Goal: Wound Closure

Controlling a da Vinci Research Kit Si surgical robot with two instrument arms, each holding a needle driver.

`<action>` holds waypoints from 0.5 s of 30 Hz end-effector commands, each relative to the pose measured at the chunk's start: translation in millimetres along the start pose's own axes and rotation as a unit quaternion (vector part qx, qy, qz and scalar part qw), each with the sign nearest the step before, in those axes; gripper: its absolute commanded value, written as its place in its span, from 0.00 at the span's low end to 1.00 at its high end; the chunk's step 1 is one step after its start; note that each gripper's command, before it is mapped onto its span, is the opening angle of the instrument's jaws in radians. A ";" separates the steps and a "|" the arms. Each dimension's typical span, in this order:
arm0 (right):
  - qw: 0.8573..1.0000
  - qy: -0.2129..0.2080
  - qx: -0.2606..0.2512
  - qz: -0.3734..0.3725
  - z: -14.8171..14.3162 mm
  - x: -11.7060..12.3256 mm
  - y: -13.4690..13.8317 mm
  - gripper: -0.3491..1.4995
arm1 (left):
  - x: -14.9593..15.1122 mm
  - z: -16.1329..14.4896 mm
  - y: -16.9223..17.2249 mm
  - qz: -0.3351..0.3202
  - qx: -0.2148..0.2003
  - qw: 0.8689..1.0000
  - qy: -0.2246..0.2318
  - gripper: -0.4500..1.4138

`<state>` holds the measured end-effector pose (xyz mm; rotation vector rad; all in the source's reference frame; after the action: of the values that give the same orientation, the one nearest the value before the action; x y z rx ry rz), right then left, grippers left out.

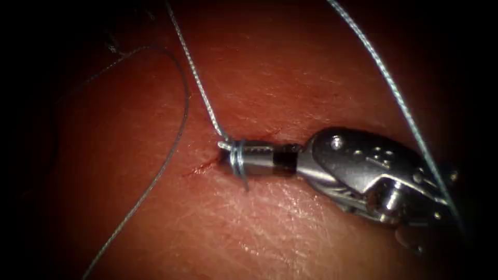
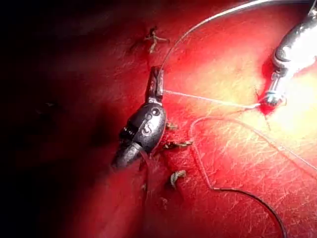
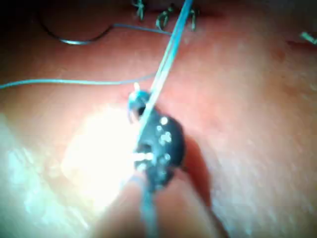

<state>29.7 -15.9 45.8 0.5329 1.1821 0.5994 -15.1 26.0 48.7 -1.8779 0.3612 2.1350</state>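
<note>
- Endoscope view: the right tool [image 1: 236,155] lies at the cut [image 1: 205,167] in the tissue [image 1: 290,228], jaws clenched with thread [image 1: 199,85] wound around their tip.
- Left wrist view: the left tool [image 2: 156,82] grips the thread, stretched straight to the right tool.
- I cannot tell where the needle is.

Dark shadow ringing the lit field around the tissue [image 1: 155,119], no walls, floor or furniture discernible past it, light strong and close, brightest glare patch on the tissue, falling to black beyond its edges
</note>
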 end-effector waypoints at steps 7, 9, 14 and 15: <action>1.000 -0.009 0.007 0.006 -0.7 -3.0 -1.5 0.00 | -0.5 1.9 -3.7 0.017 0.008 1.000 -0.010 0.00; 1.000 -0.009 0.008 0.006 -1.1 -2.8 -2.0 0.00 | -0.5 2.2 -5.0 0.021 0.013 1.000 -0.013 0.00; 1.000 -0.013 0.015 0.003 -1.5 -3.3 -3.0 0.00 | -1.0 2.9 -6.9 0.027 0.017 0.999 -0.019 0.00; 1.000 -0.014 0.015 0.002 -1.6 -3.3 -3.1 0.00 | -1.1 3.1 -7.2 0.027 0.017 0.999 -0.020 0.00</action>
<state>27.2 -19.7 45.0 0.5637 1.1650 0.5759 -14.7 34.0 49.5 -1.8165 0.4438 2.1842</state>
